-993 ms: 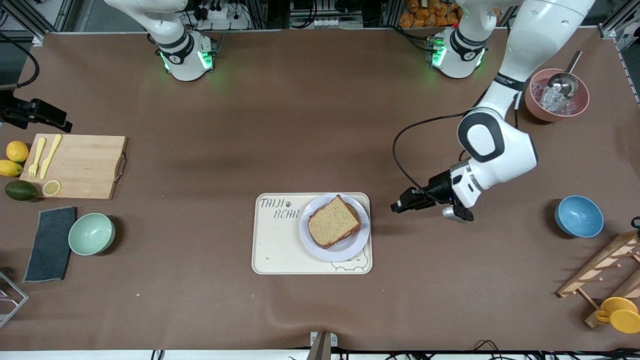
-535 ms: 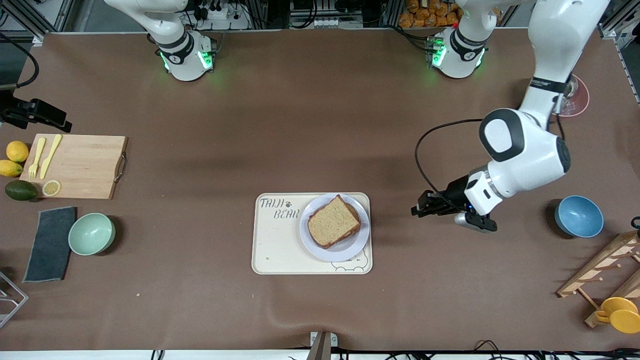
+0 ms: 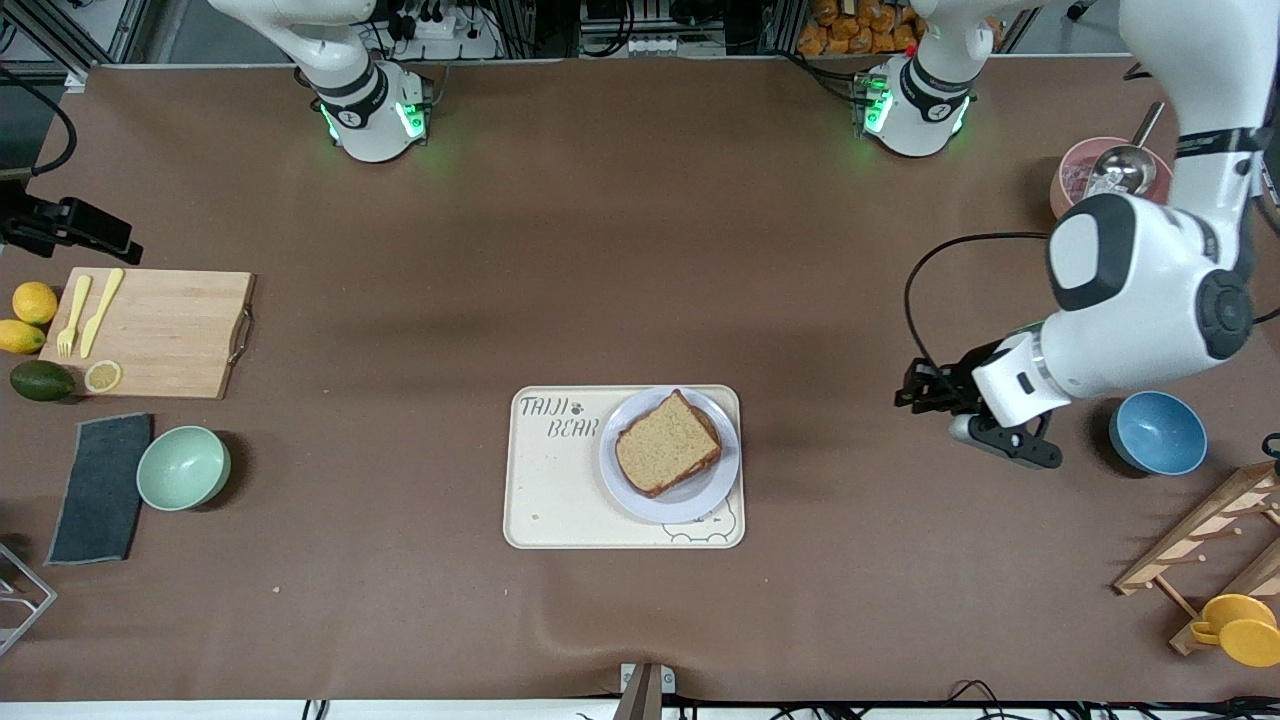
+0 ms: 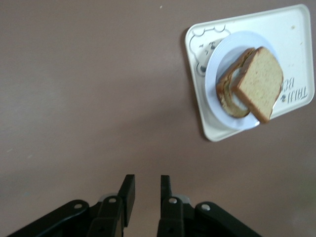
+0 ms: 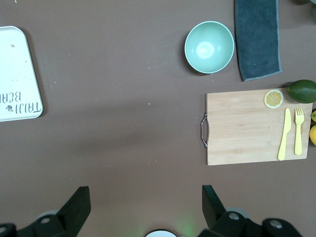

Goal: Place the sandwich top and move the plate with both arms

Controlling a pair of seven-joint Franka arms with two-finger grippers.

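The sandwich top (image 3: 668, 443), a bare brown bread slice, lies on a lower slice on the pale plate (image 3: 700, 497). The plate sits on the cream bear tray (image 3: 550, 490). In the left wrist view the sandwich top (image 4: 259, 84) lies a little askew, with egg white showing under it on the plate (image 4: 222, 59). My left gripper (image 3: 912, 386) hangs over bare table between the tray and a blue bowl. Its fingers (image 4: 129, 190) stand a narrow gap apart with nothing in it. My right gripper (image 5: 144, 192) is wide open and empty, high over the table by its base.
A blue bowl (image 3: 1157, 432), a pink bowl of ice with a scoop (image 3: 1085, 170) and a wooden rack (image 3: 1200, 540) stand at the left arm's end. A cutting board (image 3: 150, 330), green bowl (image 3: 183, 467) and dark cloth (image 3: 100, 487) are at the right arm's end.
My left arm has drawn back from the tray toward the blue bowl, with its fingers the same narrow gap apart. The sandwich, the plate and the right arm have not moved.
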